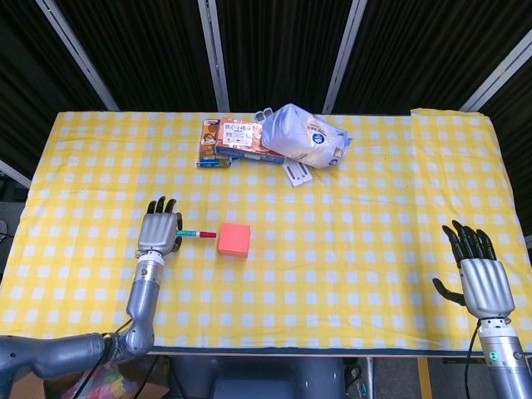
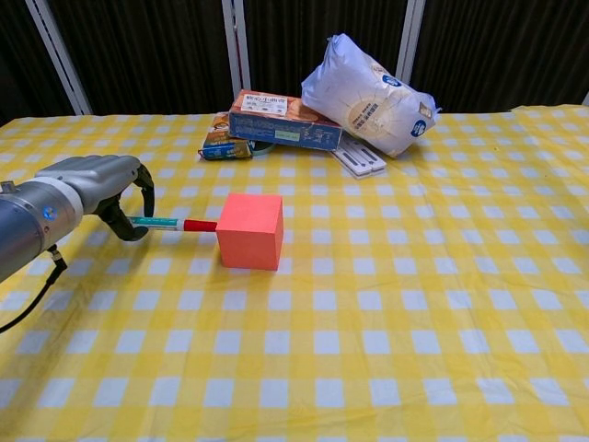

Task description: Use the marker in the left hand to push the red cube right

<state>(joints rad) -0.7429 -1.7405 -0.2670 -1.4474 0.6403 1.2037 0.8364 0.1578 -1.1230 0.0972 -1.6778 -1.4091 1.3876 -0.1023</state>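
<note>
The red cube (image 1: 234, 238) (image 2: 250, 229) sits on the yellow checked cloth, left of the table's middle. My left hand (image 1: 158, 230) (image 2: 97, 184) is just left of it and grips a marker (image 1: 196, 234) (image 2: 173, 223) with a teal body and a red cap. The marker lies level and points right, its red tip touching the cube's left face. My right hand (image 1: 477, 270) hovers open near the table's front right edge, fingers spread, holding nothing. It shows only in the head view.
At the back of the table lie a stack of snack boxes (image 1: 234, 141) (image 2: 276, 124), a white-blue bag (image 1: 309, 137) (image 2: 368, 94) leaning on them, and a small white remote-like item (image 1: 297, 174) (image 2: 359, 158). Checked cloth (image 1: 374, 241) stretches right of the cube.
</note>
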